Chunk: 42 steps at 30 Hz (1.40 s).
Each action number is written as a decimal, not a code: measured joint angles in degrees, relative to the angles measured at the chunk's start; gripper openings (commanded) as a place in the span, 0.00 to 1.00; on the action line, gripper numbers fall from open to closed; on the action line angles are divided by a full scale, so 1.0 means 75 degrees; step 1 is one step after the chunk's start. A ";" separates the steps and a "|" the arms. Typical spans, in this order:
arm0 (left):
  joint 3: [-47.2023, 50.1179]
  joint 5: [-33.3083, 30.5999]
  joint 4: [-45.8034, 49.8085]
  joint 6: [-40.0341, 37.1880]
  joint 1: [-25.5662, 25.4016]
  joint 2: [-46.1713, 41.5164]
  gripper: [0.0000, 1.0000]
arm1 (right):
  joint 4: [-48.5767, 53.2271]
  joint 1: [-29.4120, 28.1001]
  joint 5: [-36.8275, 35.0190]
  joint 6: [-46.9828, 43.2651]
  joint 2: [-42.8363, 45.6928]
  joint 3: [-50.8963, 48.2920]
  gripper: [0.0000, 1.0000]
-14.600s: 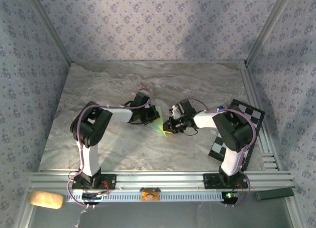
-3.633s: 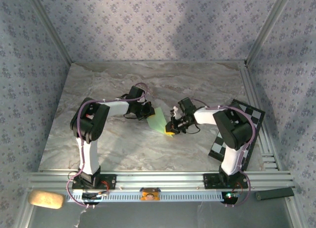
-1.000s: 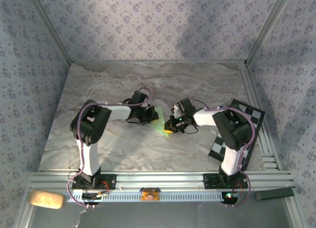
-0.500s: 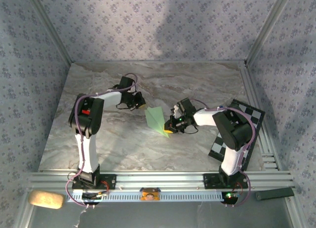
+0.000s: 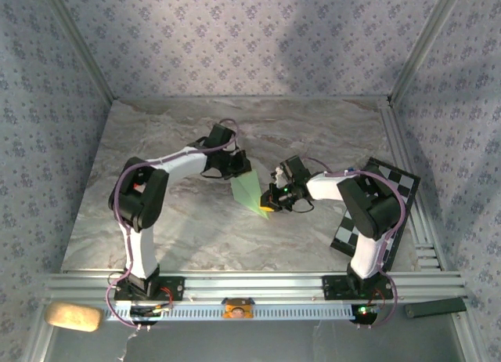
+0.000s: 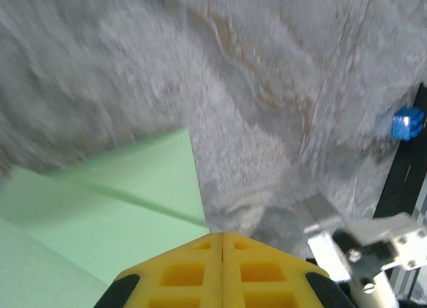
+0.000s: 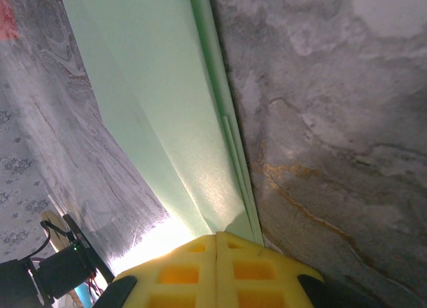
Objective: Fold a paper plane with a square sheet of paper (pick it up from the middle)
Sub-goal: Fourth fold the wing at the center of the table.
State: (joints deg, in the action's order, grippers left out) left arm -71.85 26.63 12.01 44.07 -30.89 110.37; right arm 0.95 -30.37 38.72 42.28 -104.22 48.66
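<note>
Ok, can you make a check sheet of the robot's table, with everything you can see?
Surface: grey marbled table, flat.
Job's things: paper plane, pale green, folded to a point, lying flat mid-table.
Clutter: checkered board at the right edge; tan lump beyond the near left corner.
Grippers: left gripper, jaws shut, by the plane's wide end; right gripper, jaws shut, at its pointed tip; whether either pins the paper, cannot tell.
Cables: purple cable in loops, none seen on the paper.
Surroundings: flowered walls on three sides; metal rail at the near edge.
</note>
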 measured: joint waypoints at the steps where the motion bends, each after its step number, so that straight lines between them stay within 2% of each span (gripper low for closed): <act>1: 0.0093 0.0023 -0.0047 0.0020 -0.0029 0.0047 0.05 | 0.0000 0.0000 -0.0003 0.0000 0.0000 0.0000 0.00; 7: 0.0262 0.0017 -0.0085 0.0076 0.0061 0.0612 0.02 | 0.0052 -0.0023 -0.0067 0.0038 0.0055 0.0003 0.00; 18: 0.0425 0.0157 -0.0405 0.0064 0.0169 0.0606 0.02 | 0.0632 -0.0224 -0.0082 -0.0099 0.0219 0.0877 0.00; 25: 0.0446 0.0166 -0.0437 0.0047 0.0172 0.0600 0.02 | 0.0627 -0.0303 -0.0178 -0.0181 -0.0527 0.1577 0.00; 31: 0.0449 0.0195 -0.0431 0.0041 0.0189 0.0600 0.02 | 0.0536 -0.0271 -0.0207 -0.0230 -0.0600 0.1070 0.00; 36: 0.0452 0.0227 -0.0431 0.0038 0.0236 0.0600 0.02 | 0.0606 -0.0271 -0.0239 -0.0297 0.0184 0.0157 0.00; 42: 0.0452 0.0233 -0.0434 0.0038 0.0306 0.0600 0.02 | 0.0871 -0.0262 -0.0329 -0.0291 0.1116 -0.0729 0.06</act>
State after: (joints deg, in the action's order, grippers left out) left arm -68.47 28.38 8.75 44.36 -28.60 114.87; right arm 7.49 -32.34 36.25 40.10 -95.85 43.20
